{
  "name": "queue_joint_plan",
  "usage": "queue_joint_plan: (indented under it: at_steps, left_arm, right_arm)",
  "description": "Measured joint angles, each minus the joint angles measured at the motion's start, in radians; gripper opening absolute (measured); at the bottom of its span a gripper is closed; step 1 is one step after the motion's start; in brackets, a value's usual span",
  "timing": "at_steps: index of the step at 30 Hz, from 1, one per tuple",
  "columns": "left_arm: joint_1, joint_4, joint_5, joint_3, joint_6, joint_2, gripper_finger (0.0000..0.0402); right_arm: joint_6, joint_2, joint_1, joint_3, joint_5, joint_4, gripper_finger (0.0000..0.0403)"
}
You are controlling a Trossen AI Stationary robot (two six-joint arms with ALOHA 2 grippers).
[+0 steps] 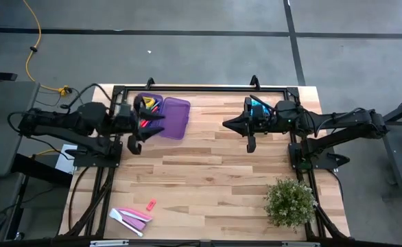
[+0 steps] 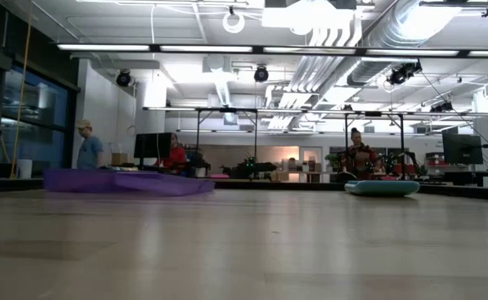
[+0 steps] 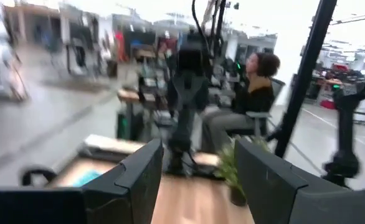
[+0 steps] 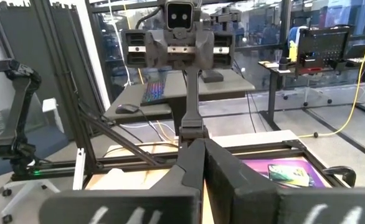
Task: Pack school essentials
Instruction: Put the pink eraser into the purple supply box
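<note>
An open purple case lies at the table's far left, with several stationery pieces in its left half. The right wrist view shows a yellow-green crayon box inside it. A pink marker and some pink and white pieces lie near the front left edge. My left gripper hovers open, level, above the case's near side; the left wrist view shows its fingers apart with nothing between them. My right gripper is shut and level at mid-table, pointing toward the case, its fingers closed on nothing.
A small bushy green plant stands at the near right corner. A flat teal object lies at the far edge under the right arm and also shows in the low view. People sit and stand in the room beyond the table.
</note>
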Motion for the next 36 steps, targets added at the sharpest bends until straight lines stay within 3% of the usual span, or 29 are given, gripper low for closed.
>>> queue_joint_plan:
  at_steps: [6, 16, 23, 28, 36]
  left_arm:
    - [-0.114, -0.157, 0.029, 0.0, -0.208, 0.095, 0.0188]
    - [-0.477, -0.628, 0.095, 0.0, -0.716, 0.314, 0.0188]
    - [-0.694, -0.691, 0.049, 0.0, -1.114, 0.499, 0.0188]
    - [-0.723, -0.694, 0.034, 0.0, -1.422, 0.621, 0.0188]
    - [-0.669, -0.626, 0.193, 0.015, -1.51, 0.73, 0.0188]
  right_arm:
    - [0.01, 0.0, 0.0, 0.0, 0.0, -0.015, 0.0]
    - [0.017, 0.0, 0.0, 0.0, 0.0, -0.062, 0.0]
    - [0.017, 0.0, 0.0, 0.0, 0.0, -0.095, 0.0]
    - [0.017, 0.0, 0.0, 0.001, 0.0, -0.137, 0.0]
    - [0.012, 0.0, 0.0, 0.001, 0.0, -0.164, 0.0]
